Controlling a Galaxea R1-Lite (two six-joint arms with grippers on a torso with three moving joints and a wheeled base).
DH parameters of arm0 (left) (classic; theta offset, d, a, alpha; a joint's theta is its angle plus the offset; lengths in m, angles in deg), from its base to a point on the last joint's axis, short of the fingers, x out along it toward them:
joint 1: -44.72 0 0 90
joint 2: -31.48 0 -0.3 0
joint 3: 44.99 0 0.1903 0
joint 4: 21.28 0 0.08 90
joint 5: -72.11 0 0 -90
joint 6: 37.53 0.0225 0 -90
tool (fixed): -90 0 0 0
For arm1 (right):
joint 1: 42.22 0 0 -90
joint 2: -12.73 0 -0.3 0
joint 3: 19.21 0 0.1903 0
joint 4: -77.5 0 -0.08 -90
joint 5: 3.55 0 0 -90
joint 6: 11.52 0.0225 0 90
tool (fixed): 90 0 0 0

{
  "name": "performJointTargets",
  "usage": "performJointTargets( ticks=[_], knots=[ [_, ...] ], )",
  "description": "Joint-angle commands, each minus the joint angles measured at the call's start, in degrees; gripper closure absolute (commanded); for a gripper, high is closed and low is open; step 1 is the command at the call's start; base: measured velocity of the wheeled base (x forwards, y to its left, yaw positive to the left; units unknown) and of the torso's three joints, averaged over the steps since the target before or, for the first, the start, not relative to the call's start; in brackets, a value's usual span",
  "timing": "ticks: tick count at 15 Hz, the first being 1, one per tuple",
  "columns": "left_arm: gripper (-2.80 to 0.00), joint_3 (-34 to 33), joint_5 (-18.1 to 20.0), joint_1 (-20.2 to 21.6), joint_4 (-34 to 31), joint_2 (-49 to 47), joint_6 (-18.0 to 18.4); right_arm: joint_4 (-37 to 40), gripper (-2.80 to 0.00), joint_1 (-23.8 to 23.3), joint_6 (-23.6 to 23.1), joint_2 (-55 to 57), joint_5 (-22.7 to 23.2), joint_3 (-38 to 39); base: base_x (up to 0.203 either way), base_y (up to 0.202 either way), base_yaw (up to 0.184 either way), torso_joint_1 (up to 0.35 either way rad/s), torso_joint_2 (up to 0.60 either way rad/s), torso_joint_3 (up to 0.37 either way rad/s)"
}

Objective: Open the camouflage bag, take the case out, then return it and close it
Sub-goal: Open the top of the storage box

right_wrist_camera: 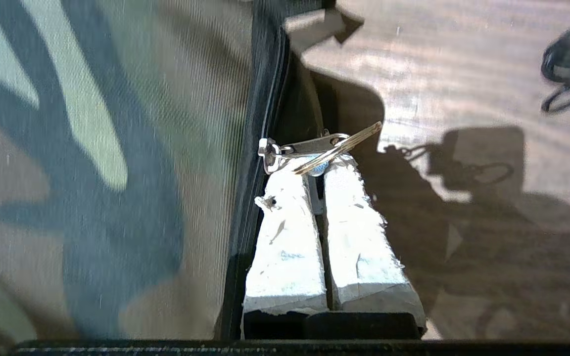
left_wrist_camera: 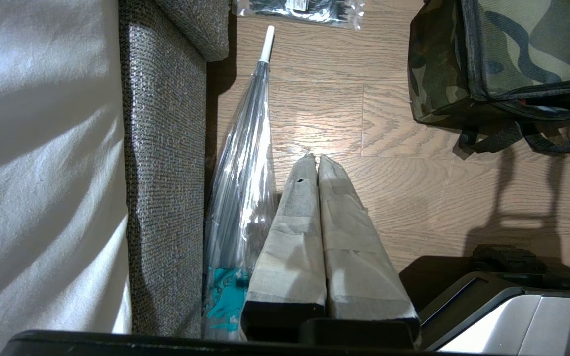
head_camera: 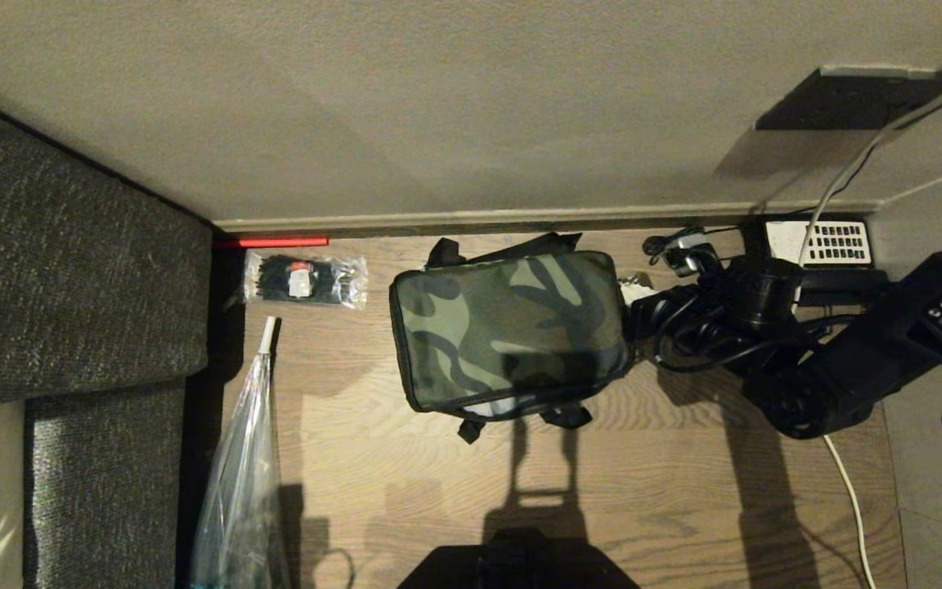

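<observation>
The camouflage bag (head_camera: 512, 327) lies flat on the wooden floor with its lid down; a thin pale strip shows along its near edge. It also fills one side of the right wrist view (right_wrist_camera: 92, 148) and a corner of the left wrist view (left_wrist_camera: 527, 49). My right gripper (right_wrist_camera: 314, 165) is at the bag's right edge (head_camera: 633, 304), shut on the metal zipper pull (right_wrist_camera: 309, 146), which carries a key ring. The case is hidden. My left gripper (left_wrist_camera: 314, 158) hangs parked above the floor, shut on nothing.
A clear packet of black ties (head_camera: 306, 280) lies left of the bag. A folded clear umbrella (head_camera: 246, 458) leans along the grey sofa (head_camera: 54, 262). A telephone (head_camera: 818, 242) and a white cable (head_camera: 847, 491) sit on the right by the wall.
</observation>
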Motion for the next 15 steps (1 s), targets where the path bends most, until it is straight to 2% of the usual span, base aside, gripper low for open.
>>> performJointTargets(
  ticks=[1, 15],
  knots=[
    [0.00, -0.2, 0.0, 0.0, 0.0, 0.1, -0.1, -0.4, 0.00, 0.0, 0.5, 1.2, 0.1, -2.6, 0.000, 0.000, 0.000, 0.000, 0.00, 0.000],
    [0.00, -0.2, 0.0, 0.0, 0.0, 0.1, 0.0, -0.2, 0.00, 0.1, 4.0, 6.0, -0.4, -14.5, 0.000, 0.000, 0.000, 0.000, 0.00, 0.000]
  ],
)
